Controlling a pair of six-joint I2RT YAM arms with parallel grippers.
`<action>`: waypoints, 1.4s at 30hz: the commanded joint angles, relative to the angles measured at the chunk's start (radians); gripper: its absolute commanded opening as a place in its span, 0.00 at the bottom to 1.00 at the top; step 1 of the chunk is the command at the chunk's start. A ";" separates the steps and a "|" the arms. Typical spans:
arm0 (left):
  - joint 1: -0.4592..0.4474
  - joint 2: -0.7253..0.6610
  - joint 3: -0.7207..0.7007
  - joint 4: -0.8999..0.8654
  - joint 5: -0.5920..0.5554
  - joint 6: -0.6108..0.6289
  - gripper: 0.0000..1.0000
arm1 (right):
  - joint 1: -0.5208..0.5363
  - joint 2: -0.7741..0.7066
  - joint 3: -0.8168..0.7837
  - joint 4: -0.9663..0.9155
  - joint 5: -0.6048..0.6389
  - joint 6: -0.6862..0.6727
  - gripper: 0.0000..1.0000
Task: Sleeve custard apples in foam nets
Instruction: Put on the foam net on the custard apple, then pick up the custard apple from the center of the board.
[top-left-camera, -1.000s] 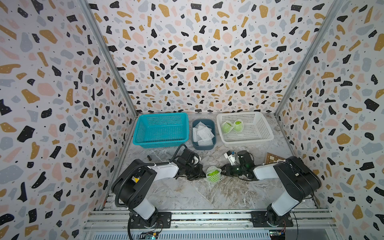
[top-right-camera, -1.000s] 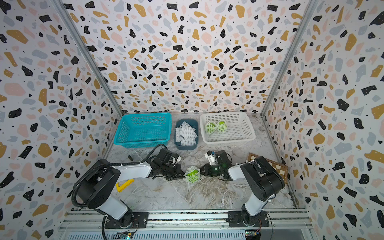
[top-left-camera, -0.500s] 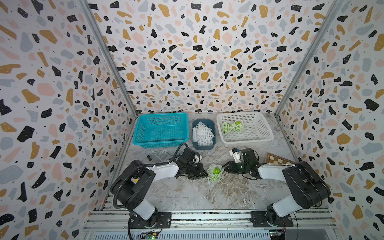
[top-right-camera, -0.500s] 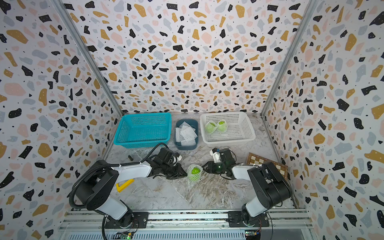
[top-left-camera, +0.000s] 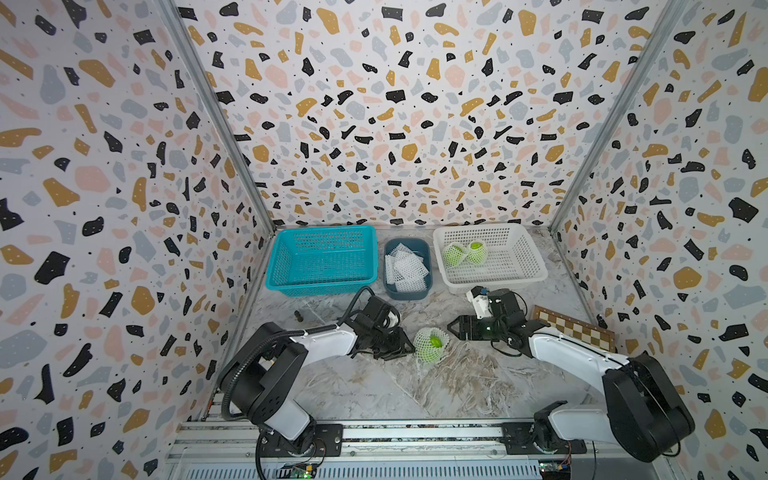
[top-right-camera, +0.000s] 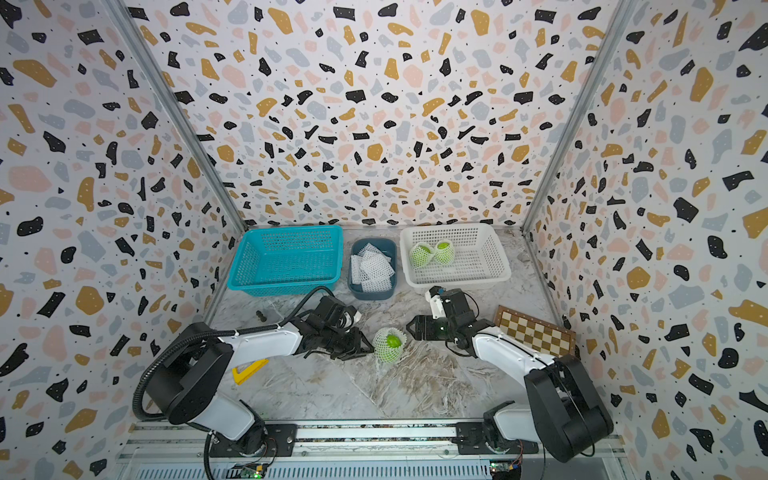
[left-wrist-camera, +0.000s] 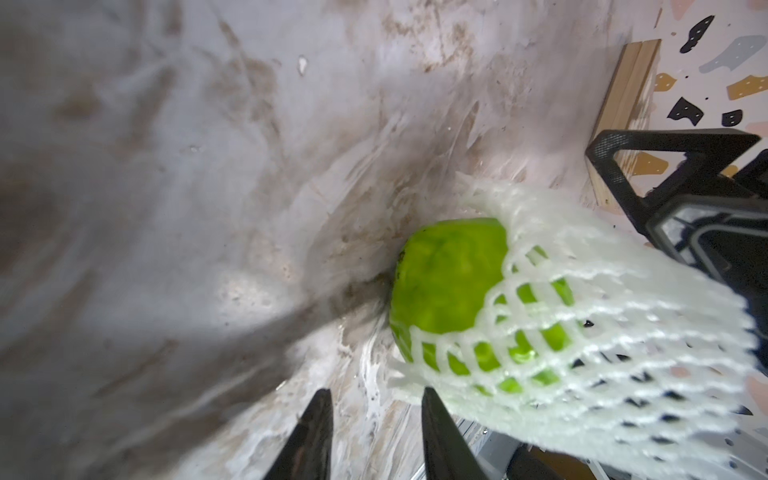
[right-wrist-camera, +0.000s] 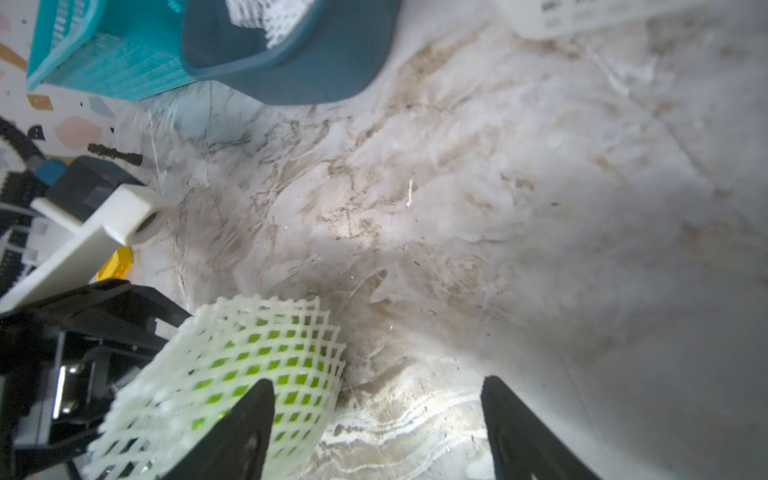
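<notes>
**Netted fruit lies free between your arms**

Your custard apple (top-left-camera: 434, 341), mostly inside its foam net (top-left-camera: 421, 351), rests on the counter (top-left-camera: 374, 386) between both arms. Your left fingers (left-wrist-camera: 316, 436) stand parted, right fingers (right-wrist-camera: 519, 436) spread wide; neither grips anything. The net's edge possibly brushes a left finger.

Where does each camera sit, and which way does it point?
Top views: high in front, looking down towards the back wall; left arm, right arm, left hand and right hand show in both.
Left wrist: on the left arm, looking past its own fingertips at the netted custard apple; the right hand shows beyond.
Right wrist: on the right arm, looking between its open fingers across the table towards the teal basket.
Shared: both wrist views show that one netted custard apple.
</notes>
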 joint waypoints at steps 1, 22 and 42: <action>-0.002 -0.055 -0.017 -0.013 -0.022 0.000 0.38 | 0.044 -0.054 0.054 -0.112 0.061 -0.037 0.87; 0.010 -0.185 -0.083 -0.080 -0.075 -0.002 0.39 | 0.382 0.123 0.263 -0.311 0.308 -0.106 0.99; 0.062 -0.248 -0.135 -0.126 -0.076 0.008 0.39 | 0.471 0.317 0.385 -0.378 0.345 -0.165 0.82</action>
